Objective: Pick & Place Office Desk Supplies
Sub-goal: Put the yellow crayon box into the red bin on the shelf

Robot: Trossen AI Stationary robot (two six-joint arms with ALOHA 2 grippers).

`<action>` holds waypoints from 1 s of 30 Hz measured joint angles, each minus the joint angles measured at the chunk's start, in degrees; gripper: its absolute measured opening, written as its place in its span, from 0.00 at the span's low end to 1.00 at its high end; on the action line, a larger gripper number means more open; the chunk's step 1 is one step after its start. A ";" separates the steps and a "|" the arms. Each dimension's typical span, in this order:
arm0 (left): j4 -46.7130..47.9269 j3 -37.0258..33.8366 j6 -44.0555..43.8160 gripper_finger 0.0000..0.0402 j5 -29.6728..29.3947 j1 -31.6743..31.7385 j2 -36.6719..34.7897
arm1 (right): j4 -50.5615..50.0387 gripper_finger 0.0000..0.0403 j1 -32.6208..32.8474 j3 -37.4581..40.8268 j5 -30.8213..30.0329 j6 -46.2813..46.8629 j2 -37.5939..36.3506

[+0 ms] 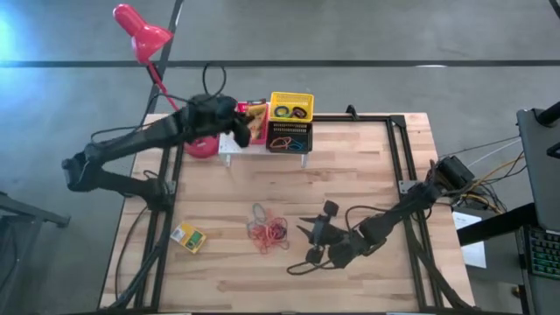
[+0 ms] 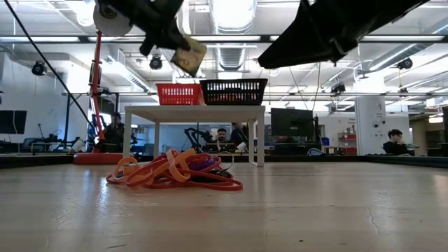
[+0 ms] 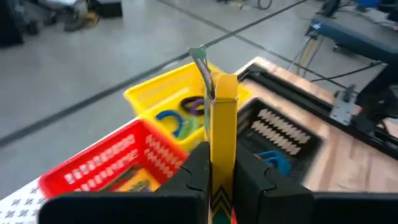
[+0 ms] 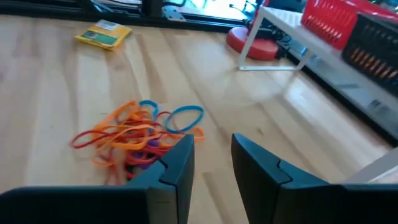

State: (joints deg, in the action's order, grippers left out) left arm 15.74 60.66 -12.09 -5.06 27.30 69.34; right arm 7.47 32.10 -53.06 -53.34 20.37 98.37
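Left wrist view shows blue rings point(image 3: 169, 119) in the yellow basket point(image 3: 163, 94).

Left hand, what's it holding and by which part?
The left hand holds a flat yellow box at a tilt by its upper end, above the red basket.

You are looking at a robotics lab or open workshop hall. In the low view, rows of ceiling strip lights point(image 2: 231, 14) and exposed ducts fill the top of the frame, monitors point(image 2: 292, 122) sit at centre right, and people point(image 2: 394, 142) are seated at far desks. In the high view, the wooden bench point(image 1: 350, 192) stands on a bare grey concrete floor point(image 1: 394, 35), with loose cables point(image 1: 490, 162) at the right edge.
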 joint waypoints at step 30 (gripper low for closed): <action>4.38 -0.24 -10.48 0.19 5.59 8.82 9.04 | 0.28 0.17 -2.36 0.00 1.51 -2.35 -0.02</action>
State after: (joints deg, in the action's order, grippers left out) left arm 20.12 60.42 -22.57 0.54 36.12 78.38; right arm 7.75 29.74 -53.06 -51.83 18.02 98.35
